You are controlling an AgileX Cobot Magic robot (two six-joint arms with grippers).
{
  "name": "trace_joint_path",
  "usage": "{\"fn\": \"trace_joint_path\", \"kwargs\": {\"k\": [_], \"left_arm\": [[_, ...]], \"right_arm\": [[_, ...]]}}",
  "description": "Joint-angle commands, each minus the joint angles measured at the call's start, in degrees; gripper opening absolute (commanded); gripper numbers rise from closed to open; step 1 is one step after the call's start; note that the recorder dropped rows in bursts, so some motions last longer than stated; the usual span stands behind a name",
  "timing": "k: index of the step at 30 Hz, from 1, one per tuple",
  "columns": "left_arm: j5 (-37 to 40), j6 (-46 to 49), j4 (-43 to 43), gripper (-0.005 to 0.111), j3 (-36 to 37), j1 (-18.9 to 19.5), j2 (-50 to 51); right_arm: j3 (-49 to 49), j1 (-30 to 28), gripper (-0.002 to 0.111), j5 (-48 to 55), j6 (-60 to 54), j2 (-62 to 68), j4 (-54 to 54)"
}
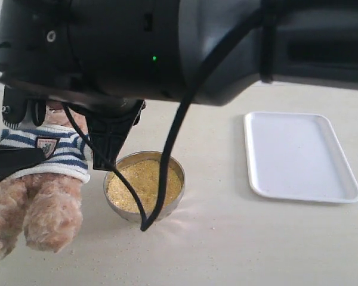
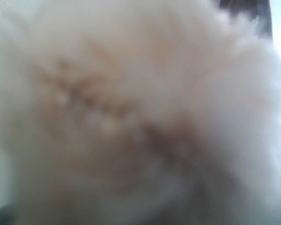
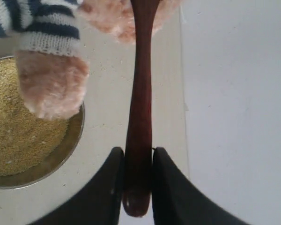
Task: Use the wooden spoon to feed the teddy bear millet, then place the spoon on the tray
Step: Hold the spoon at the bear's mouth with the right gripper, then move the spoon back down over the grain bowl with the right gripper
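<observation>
Wooden spoon (image 3: 139, 93) clamped in right end effector (image 3: 138, 174)
Handle end gripped; left end effector (image 1: 15, 162) against the teddy bear (image 1: 48, 208), its opening impossible to tell.

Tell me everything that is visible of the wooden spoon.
The spoon is slim, dark reddish-brown wood, smooth with a slight shine. Mostly its long handle shows; it widens at the far end, where the picture cuts it off next to the bear. Whether it touches the fur is unclear. The right gripper is shut on the handle near its rounded end, which sticks out past the fingers. The exterior view hides it.
</observation>
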Motion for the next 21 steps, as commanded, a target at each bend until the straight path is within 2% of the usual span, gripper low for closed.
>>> {"fn": "trace_joint_path", "kwargs": {"k": [1, 9, 15, 21], "left_arm": [[2.24, 0.46, -0.89, 0.005, 0.16, -0.43, -0.18], [2.24, 0.46, -0.89, 0.005, 0.16, -0.43, -0.18], [2.24, 0.61, -0.89, 0.005, 0.16, -0.43, -0.18], [2.24, 1.01, -0.89, 0.005, 0.16, -0.43, -0.18]], "right_arm": [[-0.16, -3.49, 0.0, 0.72, 0.15, -3.67, 5.3], [-0.16, -11.52, 0.0, 6.89, -11.11, -10.11, 27.64], [0.6, -18.53, 0.0, 8.33, -11.61, -10.66, 34.42], [4.06, -19.78, 0.0, 8.33, -14.22, -10.66, 36.77]]}}
